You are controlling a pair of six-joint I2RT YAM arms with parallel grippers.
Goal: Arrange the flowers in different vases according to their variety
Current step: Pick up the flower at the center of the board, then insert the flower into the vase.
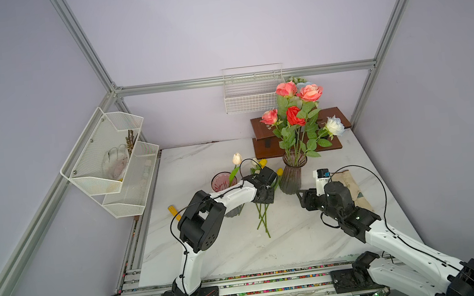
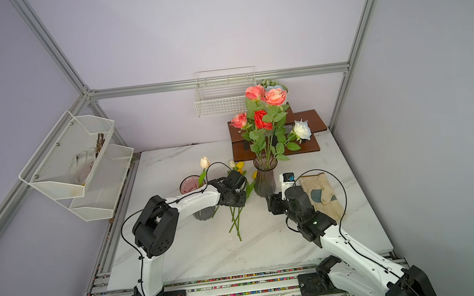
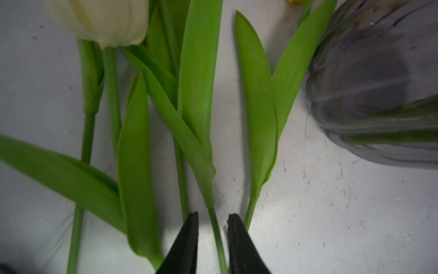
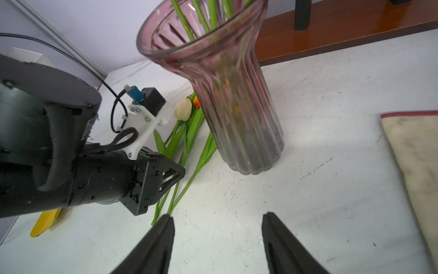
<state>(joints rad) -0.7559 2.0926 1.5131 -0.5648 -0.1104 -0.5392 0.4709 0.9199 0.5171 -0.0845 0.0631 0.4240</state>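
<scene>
Pink, red and white roses stand in the ribbed purple vase, also seen in the right wrist view. Left of it, the second vase holds one cream tulip. Several tulips lie on the marble between the vases, a cream bloom among them. My left gripper is down over their stems. Its jaws stand narrowly apart on either side of one thin green stem, with a small gap showing. My right gripper hovers open and empty just right of the rose vase.
A brown wooden stand sits behind the rose vase. A beige glove lies under the right arm. A yellow object lies near the left table edge. White mesh shelves hang on the left wall, a wire basket on the back wall.
</scene>
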